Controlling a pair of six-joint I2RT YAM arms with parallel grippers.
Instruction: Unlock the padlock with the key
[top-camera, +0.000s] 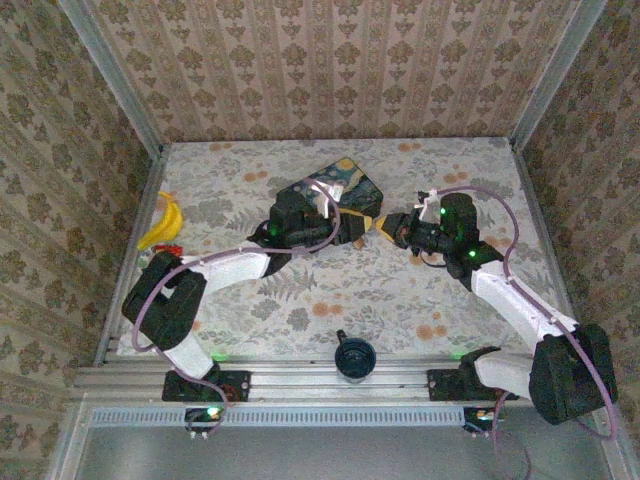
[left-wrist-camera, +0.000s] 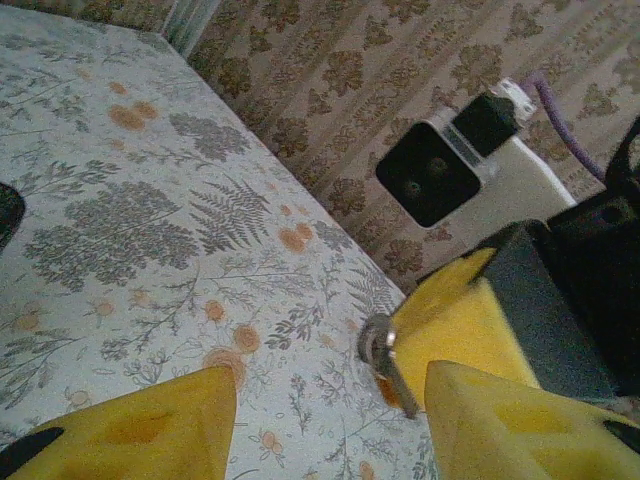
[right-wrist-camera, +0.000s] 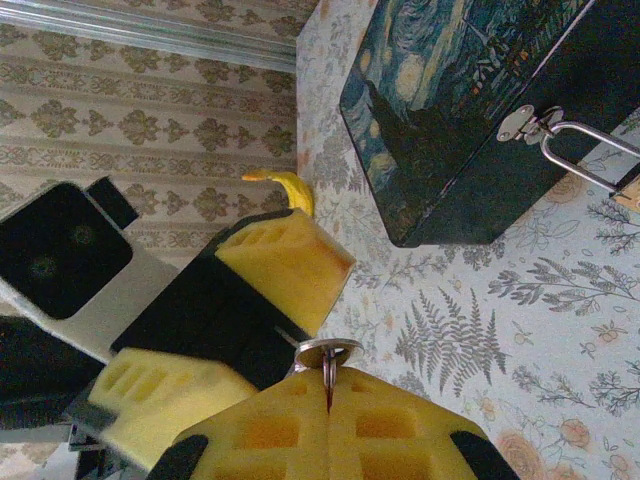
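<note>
Right wrist view: right gripper (right-wrist-camera: 328, 400), bottom centre, is clamped shut on the key (right-wrist-camera: 328, 352). The padlock (right-wrist-camera: 630, 190) sits at the right edge of frame, its shackle through the hasp of the blue box (right-wrist-camera: 450, 110). Left wrist view: left gripper (left-wrist-camera: 330, 430), jaws standing apart over the table (left-wrist-camera: 120, 230).

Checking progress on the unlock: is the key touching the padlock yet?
Apart. In the right wrist view the key sits pinched in the right gripper, with bare table between it and the padlock on the box.
</note>
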